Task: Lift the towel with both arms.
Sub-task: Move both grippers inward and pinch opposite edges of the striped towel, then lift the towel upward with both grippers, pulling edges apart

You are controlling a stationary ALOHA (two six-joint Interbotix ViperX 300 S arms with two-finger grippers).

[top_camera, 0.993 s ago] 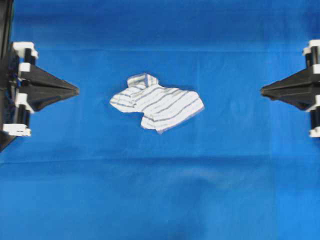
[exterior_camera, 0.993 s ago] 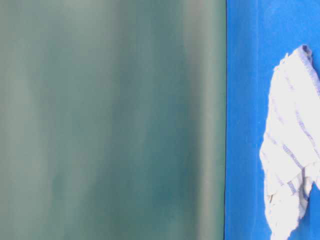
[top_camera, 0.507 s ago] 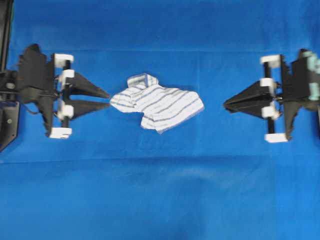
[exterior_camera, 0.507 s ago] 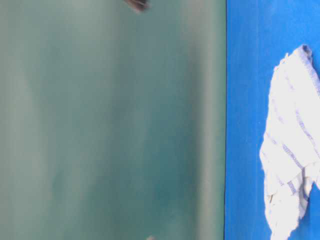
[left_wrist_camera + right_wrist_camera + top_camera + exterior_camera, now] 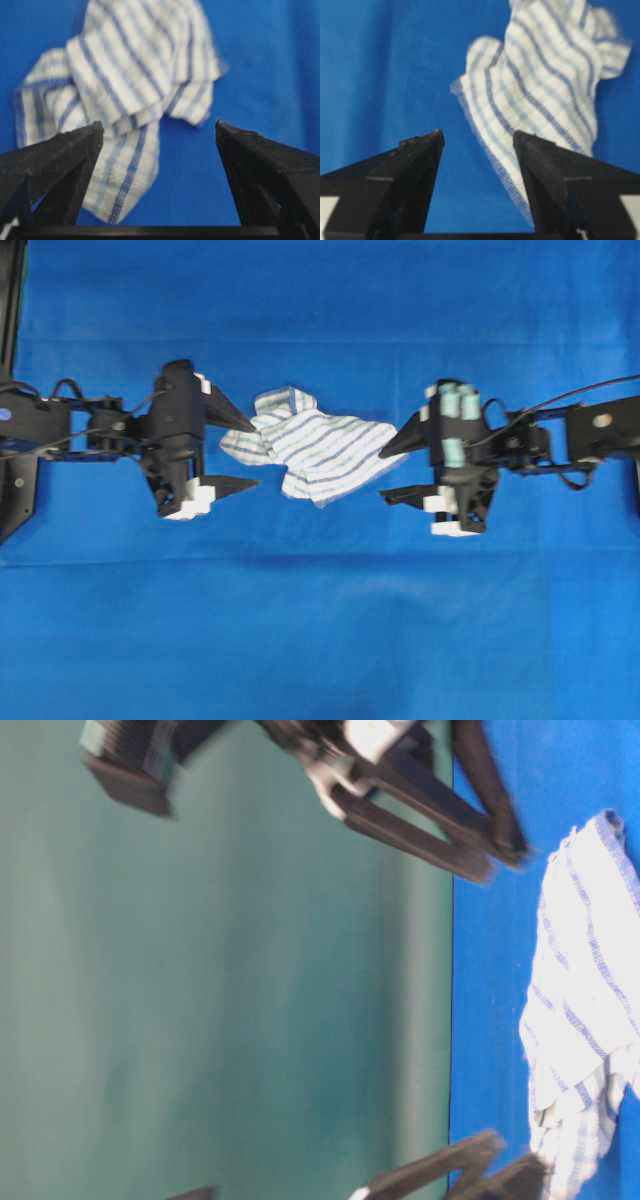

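Left gripper (image 5: 250,454) has its jaws spread wide and holds nothing, at the towel's nine o'clock edge. Right gripper (image 5: 384,474) is likewise spread and empty at three o'clock. The crumpled striped towel (image 5: 315,448) lies between them on the blue sheet (image 5: 320,630).

The towel (image 5: 318,454) is thin, soft woven cloth with frayed edges. It lies on a smooth matt blue sheet (image 5: 320,620). Beside it, the gripper fingers (image 5: 55,155) look like matt, grainy black plastic.
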